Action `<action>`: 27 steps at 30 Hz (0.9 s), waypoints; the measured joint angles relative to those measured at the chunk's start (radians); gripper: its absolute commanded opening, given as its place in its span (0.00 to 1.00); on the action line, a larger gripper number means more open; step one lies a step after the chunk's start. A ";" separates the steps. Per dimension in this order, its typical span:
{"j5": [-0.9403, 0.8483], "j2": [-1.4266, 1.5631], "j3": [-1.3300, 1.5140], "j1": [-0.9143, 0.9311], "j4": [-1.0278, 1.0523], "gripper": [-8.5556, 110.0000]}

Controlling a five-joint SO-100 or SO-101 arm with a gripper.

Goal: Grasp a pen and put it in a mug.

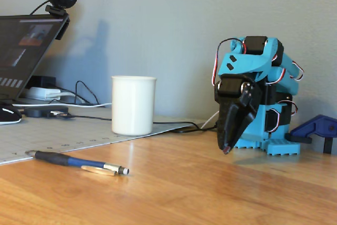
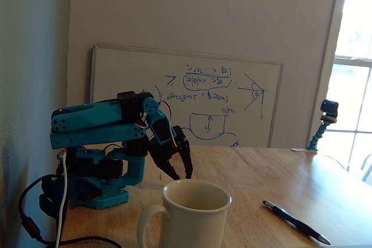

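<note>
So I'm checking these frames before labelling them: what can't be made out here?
- Mug: base cut off by the bottom edge in a fixed view; handle unseen in the other.
- Gripper: seen side-on in a fixed view, the gap unclear; the other shows the fingers apart.
- Laptop: screen too blurred to read.

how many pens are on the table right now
1. The pen lies flat on the wooden table, in front of the mug, apart from the gripper.

One pen (image 1: pixel 78 162), one mug (image 1: pixel 133 105)
</note>
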 measured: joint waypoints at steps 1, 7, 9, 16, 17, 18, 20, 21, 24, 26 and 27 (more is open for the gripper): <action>0.000 0.000 0.000 0.000 0.000 0.11; 0.006 0.000 0.000 0.000 0.000 0.11; 0.006 0.000 0.000 0.000 0.000 0.11; 0.006 0.000 0.000 0.000 0.000 0.11; 0.006 0.000 0.000 0.000 0.000 0.11; 0.006 0.000 0.000 0.000 0.000 0.11; 0.006 -0.002 0.000 0.000 0.000 0.11; 0.006 -0.008 0.000 0.000 0.000 0.11; 0.006 -0.089 -0.014 0.000 -0.009 0.11; 0.006 -0.160 -0.064 -0.023 -0.006 0.11; 0.006 -0.209 -0.098 -0.040 -0.003 0.11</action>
